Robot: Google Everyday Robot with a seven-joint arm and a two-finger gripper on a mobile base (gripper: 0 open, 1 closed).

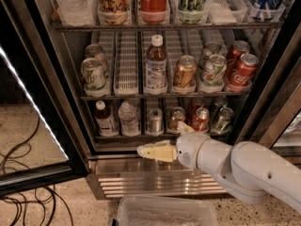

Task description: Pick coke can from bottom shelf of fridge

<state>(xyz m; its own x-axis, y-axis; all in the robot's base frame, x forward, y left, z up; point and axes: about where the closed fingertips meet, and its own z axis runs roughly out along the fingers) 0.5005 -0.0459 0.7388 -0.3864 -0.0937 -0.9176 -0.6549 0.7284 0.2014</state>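
The coke can (200, 118), short and red with a silver top, stands on the bottom shelf (141, 136) of the fridge (70, 102), right of centre, with another red can behind it. My gripper (160, 137) is in front of the shelf's front rail, below and left of the can. It is open and empty. One cream finger (156, 152) points left and the other tip (182, 126) points up towards the can. The white arm (244, 171) comes in from the lower right.
The bottom shelf also holds a brown bottle (104, 119), a water bottle (128, 118), a silver can (154, 121), a bronze can (176, 118) and a green can (222, 119). More red cans (242, 70) are on the middle shelf. A clear bin (164, 213) lies on the floor, cables (23, 192) at the left.
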